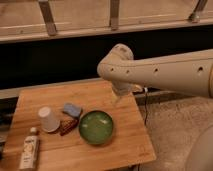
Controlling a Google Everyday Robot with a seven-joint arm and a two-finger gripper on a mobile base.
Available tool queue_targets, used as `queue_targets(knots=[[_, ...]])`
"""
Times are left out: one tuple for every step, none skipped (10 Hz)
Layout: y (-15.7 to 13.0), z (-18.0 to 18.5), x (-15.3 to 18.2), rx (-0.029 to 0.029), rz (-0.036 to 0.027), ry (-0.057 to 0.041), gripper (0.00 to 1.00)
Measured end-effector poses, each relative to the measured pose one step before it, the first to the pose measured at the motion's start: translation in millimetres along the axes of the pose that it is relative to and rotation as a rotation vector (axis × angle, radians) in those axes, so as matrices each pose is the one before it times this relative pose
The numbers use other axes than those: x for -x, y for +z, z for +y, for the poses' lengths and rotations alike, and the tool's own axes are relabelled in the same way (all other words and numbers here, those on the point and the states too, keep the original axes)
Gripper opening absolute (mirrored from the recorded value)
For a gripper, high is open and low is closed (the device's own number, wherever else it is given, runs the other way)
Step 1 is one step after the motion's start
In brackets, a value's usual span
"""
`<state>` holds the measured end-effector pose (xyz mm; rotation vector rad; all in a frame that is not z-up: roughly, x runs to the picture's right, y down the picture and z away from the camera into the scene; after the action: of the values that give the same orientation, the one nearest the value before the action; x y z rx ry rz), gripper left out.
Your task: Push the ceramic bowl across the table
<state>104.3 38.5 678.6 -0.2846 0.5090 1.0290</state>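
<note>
Overhead, arm point(165, 72) from right, tool point(120, 94) downward behind the ceramic bowl point(96, 127).

No legible text, brand, number or sign anywhere. Pale label with dark marks on the bottle point(29, 151) at the front left corner of the table point(125, 137): too blurred to read. Nothing legible on the white cup point(48, 119), the blue item point(72, 109) or the dark red packet point(68, 126) beside it. Nothing legible on the gripper point(119, 95), hanging over the far right part of the table, beyond the ceramic bowl point(95, 127).
</note>
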Motion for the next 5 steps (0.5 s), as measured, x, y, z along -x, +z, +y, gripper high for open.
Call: queue_targets(knots=[[0.04,0.02,-0.02,-0.00006,0.00019,-0.00007,0.80],[0.19,-0.14,-0.17,-0.00008,0.00053,0.00025,0.80],[0.04,-0.15,-0.11,-0.00017,0.00012,0.00019,0.80],[0.74,0.16,-0.17,0.00013,0.00157,-0.00036,0.80],[0.21,-0.13,-0.30,-0.00019,0.00067,0.00006,0.80]])
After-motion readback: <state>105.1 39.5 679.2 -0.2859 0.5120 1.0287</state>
